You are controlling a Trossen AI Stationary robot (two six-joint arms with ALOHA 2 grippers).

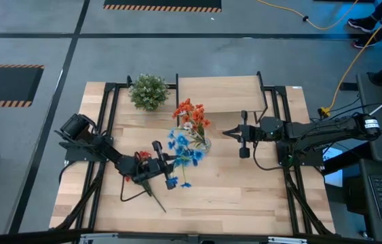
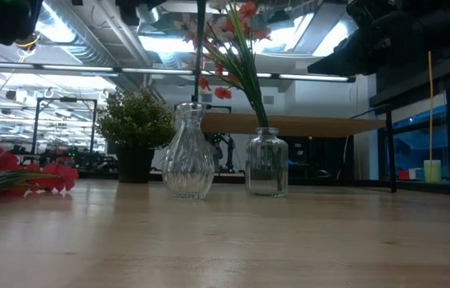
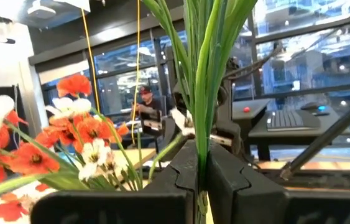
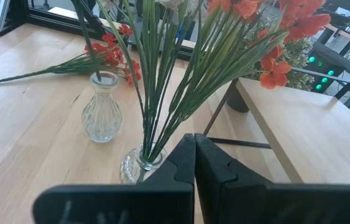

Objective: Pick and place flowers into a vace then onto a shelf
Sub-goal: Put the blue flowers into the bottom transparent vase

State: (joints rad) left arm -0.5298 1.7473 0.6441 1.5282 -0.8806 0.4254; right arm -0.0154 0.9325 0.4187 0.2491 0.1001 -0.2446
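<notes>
Green stems run straight up between my left gripper (image 3: 201,180) fingers, which are clamped on the blue spray (image 1: 182,150), its stem standing over the ribbed glass vase (image 2: 189,164). My right gripper (image 1: 227,133) hangs shut and empty just beside the small jar (image 4: 138,165) holding the red-orange and pale flowers (image 1: 191,115). Another red-orange spray (image 4: 103,57) lies flat on the tabletop (image 1: 245,196). Beyond stands the shelf (image 1: 221,95).

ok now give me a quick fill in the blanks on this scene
1. The left gripper is shut on green ___.
2. One red spray lies flat on the ___.
3. The right gripper is shut and holds ___.
Missing words: stems; table; nothing.
</notes>
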